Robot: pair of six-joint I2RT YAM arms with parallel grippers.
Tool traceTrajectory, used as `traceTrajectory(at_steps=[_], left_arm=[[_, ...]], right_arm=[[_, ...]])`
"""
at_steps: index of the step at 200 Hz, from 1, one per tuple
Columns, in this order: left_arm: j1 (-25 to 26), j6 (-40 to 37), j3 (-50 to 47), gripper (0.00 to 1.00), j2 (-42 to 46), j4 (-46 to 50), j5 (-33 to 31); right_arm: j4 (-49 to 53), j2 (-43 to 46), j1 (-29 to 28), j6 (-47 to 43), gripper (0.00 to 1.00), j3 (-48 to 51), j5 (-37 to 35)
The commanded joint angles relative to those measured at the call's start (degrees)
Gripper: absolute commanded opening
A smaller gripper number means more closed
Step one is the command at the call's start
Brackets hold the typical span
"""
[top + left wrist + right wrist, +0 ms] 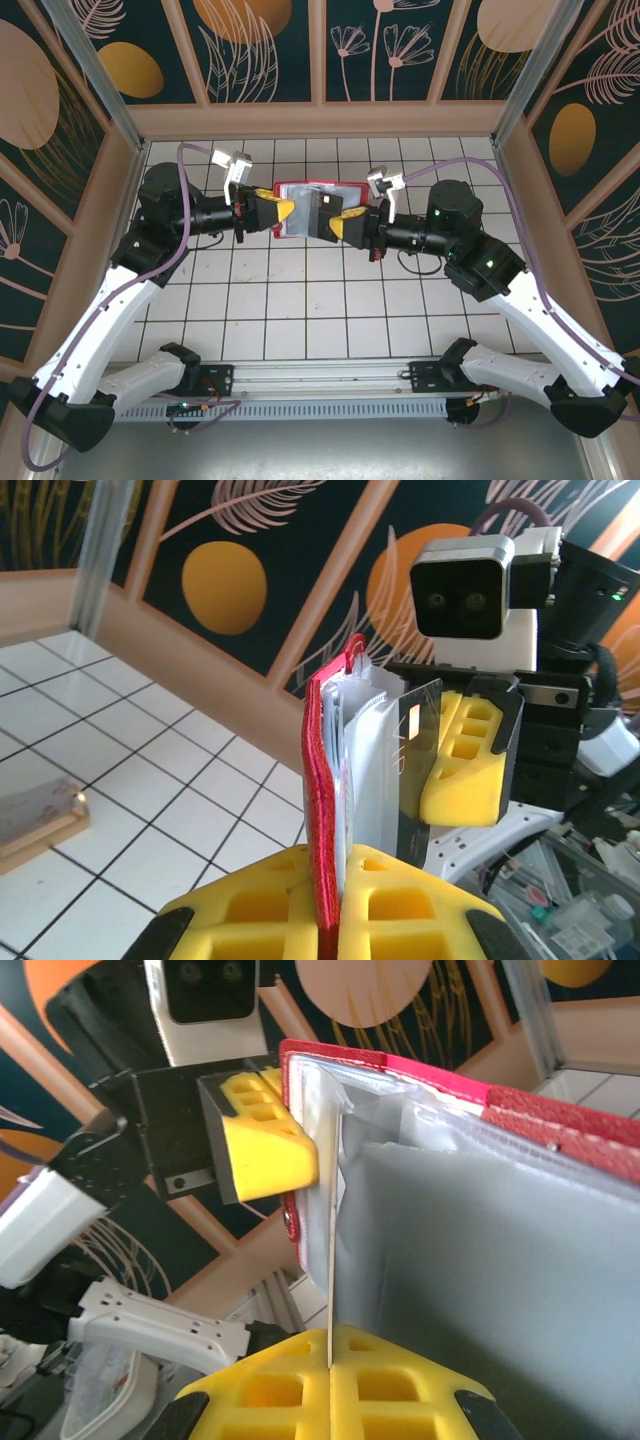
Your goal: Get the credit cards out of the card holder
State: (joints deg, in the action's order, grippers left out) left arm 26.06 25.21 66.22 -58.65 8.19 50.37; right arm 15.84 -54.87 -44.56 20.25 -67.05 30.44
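Observation:
The red card holder hangs open above the table between my two grippers. My left gripper is shut on the holder's red edge, which stands upright between the yellow pads. A dark credit card with a chip sits against the greyish see-through pockets. My right gripper is shut on that card, which runs edge-on as a thin line up from its pads. Whether the card's far end is inside a pocket I cannot tell.
A copper-coloured block lies on the white tiled floor to the left. Wooden walls and patterned panels close in the back and sides. The two wrists face each other closely over the back middle of the table.

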Motion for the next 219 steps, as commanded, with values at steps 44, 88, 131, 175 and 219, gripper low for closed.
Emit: traceTrajectory(at_steps=[44, 88, 131, 175, 219], left_arm=[[-0.8, -6.5, 2.2, 0.0, 3.5, 6.8, -15.5], [-0.8, -7.9, 2.0, 0.0, 4.3, 13.6, -32.8], [-0.8, -8.4, 0.1, 0.0, 6.3, 15.9, -37.6], [-0.8, -8.6, -0.7, 0.0, 7.3, 17.2, -37.2], [-0.8, -8.2, -1.7, 0.0, 8.5, 16.9, -36.4]], right_arm=[[9.7, 2.8, 3.6, -7.3, 0.0, -2.1, -7.8], [13.2, -0.7, 8.1, -19.6, 0.0, -4.0, -9.6], [22.9, -12.6, 10.8, -41.4, 0.0, -10.5, -8.2], [27.9, -26.3, 12.9, -59.7, 0.0, -13.7, -11.1], [31.8, -38.4, 12.9, -71.0, 0.0, -18.9, -15.9]])
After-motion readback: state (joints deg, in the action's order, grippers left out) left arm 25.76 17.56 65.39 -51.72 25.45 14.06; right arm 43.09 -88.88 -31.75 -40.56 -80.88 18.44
